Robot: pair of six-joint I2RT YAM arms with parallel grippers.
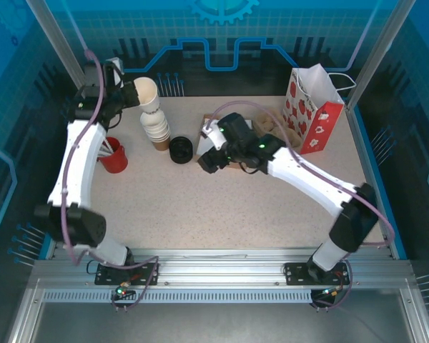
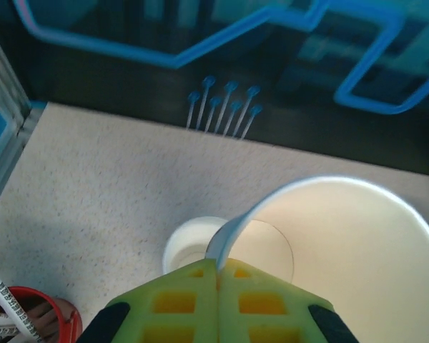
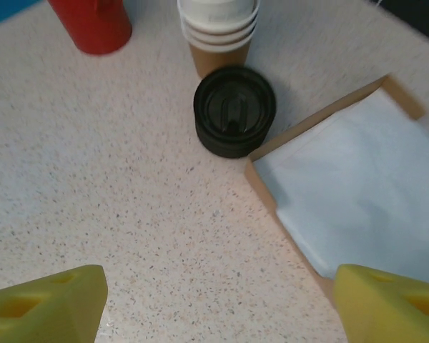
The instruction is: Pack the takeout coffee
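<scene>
Your left jaws gripped a paper cup (image 2: pixel 357 243) above the cup stack (image 1: pixel 157 130), and your right jaws hung open over the speckled worktop (image 1: pixel 200 207) near the black lids (image 3: pixel 234 111), blue walls (image 1: pixel 272 28) behind.

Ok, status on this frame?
Left tool shut on lidless white cup rim, held tilted over cup stack. Right tool open, well above table near black lids. Paper bag upright far right.

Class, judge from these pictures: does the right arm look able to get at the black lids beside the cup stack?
Probably yes. The right gripper hangs open, facing the black lids across bare table; the napkin tray lies off to one side, and the cup stack stands behind them.
</scene>
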